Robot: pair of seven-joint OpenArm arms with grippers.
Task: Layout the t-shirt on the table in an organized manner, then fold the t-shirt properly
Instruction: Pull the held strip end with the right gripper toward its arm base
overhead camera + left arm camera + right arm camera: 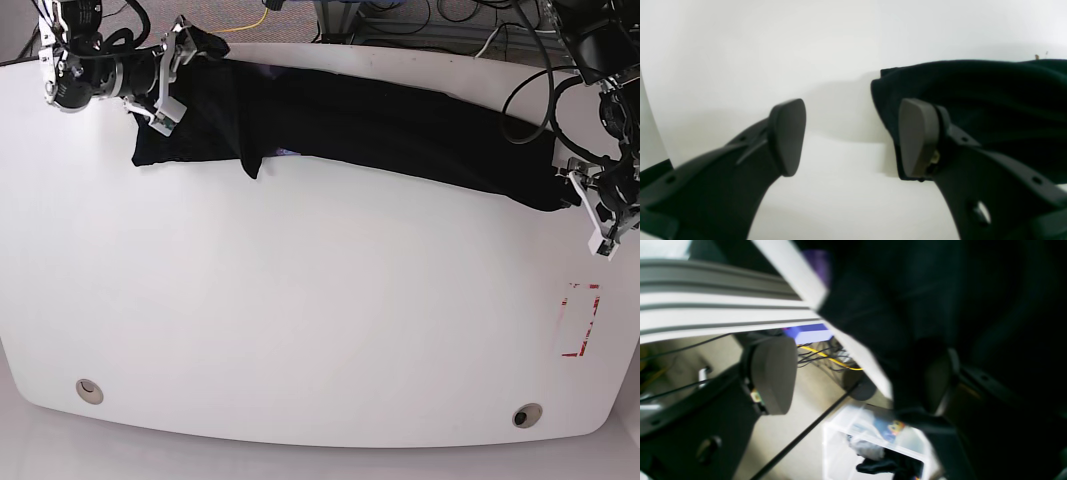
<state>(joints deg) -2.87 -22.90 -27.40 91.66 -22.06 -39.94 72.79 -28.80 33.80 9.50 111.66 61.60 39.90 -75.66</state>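
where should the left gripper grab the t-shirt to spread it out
Probably the end of the t-shirt nearest the left gripper, coming from the table's side edge. The shirt lies in a long bunched strip across the far side, and in the left wrist view its folded edge sits by one open pad, easy to pinch.

Open right pincer [853, 380] beside t-shirt [940, 306]
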